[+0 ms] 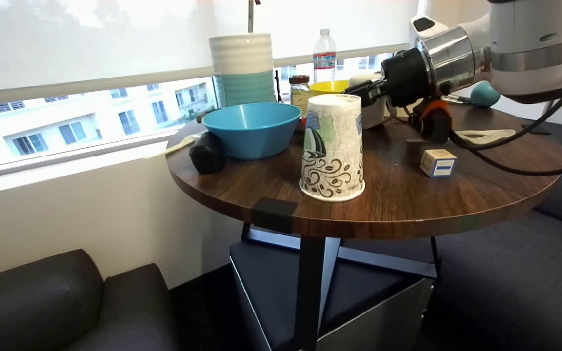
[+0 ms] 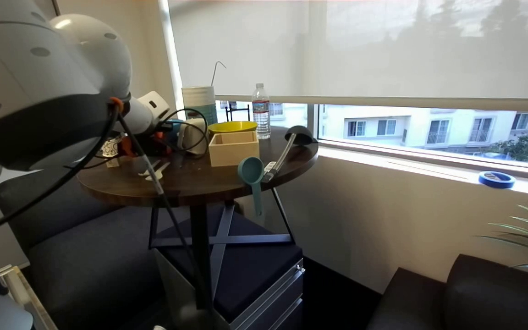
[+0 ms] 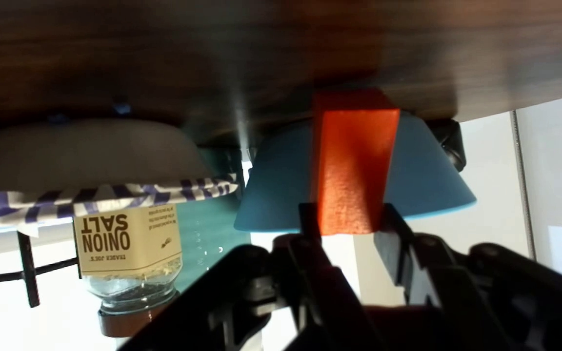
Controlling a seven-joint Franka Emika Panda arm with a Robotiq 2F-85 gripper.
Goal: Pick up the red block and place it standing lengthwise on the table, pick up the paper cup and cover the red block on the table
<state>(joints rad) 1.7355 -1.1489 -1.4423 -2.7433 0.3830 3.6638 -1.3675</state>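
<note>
Your hand (image 3: 350, 220) was mostly black; your red block (image 3: 354, 173) shaded to orange on its bright face. Your paper cup (image 1: 332, 146) was white, patterned with dark brown swirls and coffee beans, green and blue patches. Your desk (image 1: 391, 197) was dark brown wood grain. You had a sky-blue bowl (image 1: 254, 139), a yellow dish (image 2: 233, 126), a canister (image 1: 243, 66) cream above and teal below, and, in the wrist view, a purple-and-white striped rim (image 3: 115, 196).

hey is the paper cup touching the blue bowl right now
Apart. In an exterior view, a strip of the table shows between the paper cup and the blue bowl, with the cup nearer the camera.
</note>
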